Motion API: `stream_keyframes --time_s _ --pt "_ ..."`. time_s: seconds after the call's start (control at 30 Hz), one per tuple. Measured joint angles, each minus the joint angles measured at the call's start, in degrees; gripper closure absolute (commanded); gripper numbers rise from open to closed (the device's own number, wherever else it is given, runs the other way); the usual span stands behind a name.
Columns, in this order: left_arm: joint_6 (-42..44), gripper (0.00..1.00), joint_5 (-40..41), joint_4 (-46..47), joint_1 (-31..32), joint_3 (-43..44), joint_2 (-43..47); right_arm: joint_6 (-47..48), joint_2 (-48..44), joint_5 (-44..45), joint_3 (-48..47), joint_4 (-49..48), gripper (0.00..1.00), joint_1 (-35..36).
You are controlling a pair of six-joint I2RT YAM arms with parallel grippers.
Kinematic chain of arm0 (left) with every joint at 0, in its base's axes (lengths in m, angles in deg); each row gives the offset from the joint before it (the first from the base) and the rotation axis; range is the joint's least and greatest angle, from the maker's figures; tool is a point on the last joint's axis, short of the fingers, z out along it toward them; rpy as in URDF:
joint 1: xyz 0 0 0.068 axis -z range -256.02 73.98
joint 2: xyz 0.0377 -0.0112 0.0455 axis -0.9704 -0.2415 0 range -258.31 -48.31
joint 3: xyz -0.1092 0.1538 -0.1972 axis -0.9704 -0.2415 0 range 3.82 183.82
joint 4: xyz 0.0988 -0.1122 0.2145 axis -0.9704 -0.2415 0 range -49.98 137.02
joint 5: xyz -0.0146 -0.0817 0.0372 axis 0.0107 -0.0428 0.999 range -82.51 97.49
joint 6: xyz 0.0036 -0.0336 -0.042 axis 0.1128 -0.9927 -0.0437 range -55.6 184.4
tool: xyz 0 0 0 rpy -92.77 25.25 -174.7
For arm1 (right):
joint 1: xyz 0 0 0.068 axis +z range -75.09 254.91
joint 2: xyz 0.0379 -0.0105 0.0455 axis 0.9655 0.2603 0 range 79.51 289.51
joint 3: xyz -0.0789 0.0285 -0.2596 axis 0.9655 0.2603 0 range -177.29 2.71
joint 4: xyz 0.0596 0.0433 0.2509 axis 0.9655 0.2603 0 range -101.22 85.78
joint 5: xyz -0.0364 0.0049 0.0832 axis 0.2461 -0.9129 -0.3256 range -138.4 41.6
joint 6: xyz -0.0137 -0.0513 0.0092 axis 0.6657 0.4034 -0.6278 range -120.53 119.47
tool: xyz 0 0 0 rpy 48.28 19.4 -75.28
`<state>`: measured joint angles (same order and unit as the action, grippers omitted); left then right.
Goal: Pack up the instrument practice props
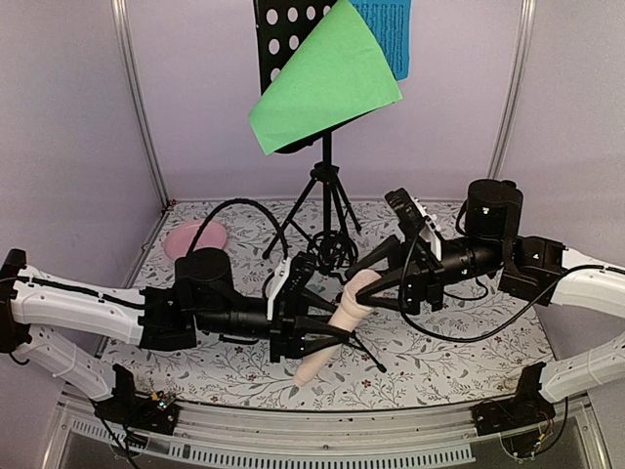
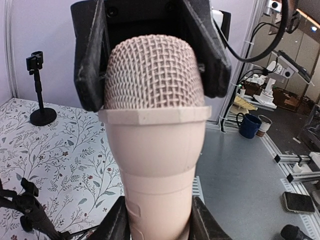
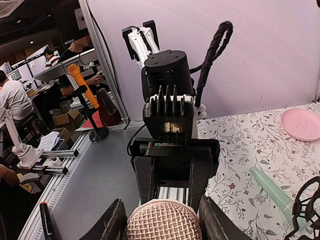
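Note:
A beige microphone [image 1: 344,315] with a mesh head [image 2: 154,70] hangs tilted above the middle of the floral table, between my grippers. My left gripper [image 1: 325,339] [image 2: 157,222] is shut on its smooth body, fingers pressed to both flanks. My right gripper [image 1: 379,281] [image 3: 162,220] is opening around the mesh head [image 3: 164,222]. Behind stands the black perforated music rack [image 1: 283,44] on tripod legs [image 1: 327,210], carrying a green sheet [image 1: 327,78] and a blue sheet [image 1: 389,29]. A mint microphone [image 3: 270,192] lies on the table. A small black tripod [image 2: 25,207] lies under the left arm.
A pink plate [image 1: 193,237] [image 3: 301,124] sits at the back left of the table. A black clip stand with a round base [image 2: 39,95] stands on the floral cloth. Metal frame posts [image 1: 137,98] edge the back wall. A blue mug [image 2: 249,125] sits off the table.

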<state>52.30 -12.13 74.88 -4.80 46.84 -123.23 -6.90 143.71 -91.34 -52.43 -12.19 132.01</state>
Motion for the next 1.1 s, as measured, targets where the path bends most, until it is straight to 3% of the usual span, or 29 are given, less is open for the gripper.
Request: stream_keyframes --time_s 0.1,0.27,0.43,0.67,0.9,1.1 --pt "-0.11 0.87 0.28 0.31 0.07 0.0 -0.22 0.02 -0.33 0.0 0.37 -0.17 0.47 0.0" --pt "-0.13 0.92 0.94 0.46 0.15 0.0 -0.22 -0.04 -0.42 -0.09 0.46 -0.46 0.14 0.0" --pt "0.07 0.92 2.51 -0.24 0.15 0.0 0.39 0.09 -0.39 1.4 0.57 -0.66 0.0 0.0" --pt "0.96 0.96 11.8 -8.15 0.2 -0.02 4.76 -0.24 -1.53 11.67 1.09 -0.37 0.01 0.0" --pt "-1.33 0.98 33.79 -24.92 0.13 0.02 11.37 -1.18 -8.55 27.71 4.46 -0.85 0.01 0.0" --pt "-4.63 1.0 48.76 -39.56 -2.86 0.13 13.46 -1.33 -10.45 33.92 5.29 -1.77 0.01 0.0"
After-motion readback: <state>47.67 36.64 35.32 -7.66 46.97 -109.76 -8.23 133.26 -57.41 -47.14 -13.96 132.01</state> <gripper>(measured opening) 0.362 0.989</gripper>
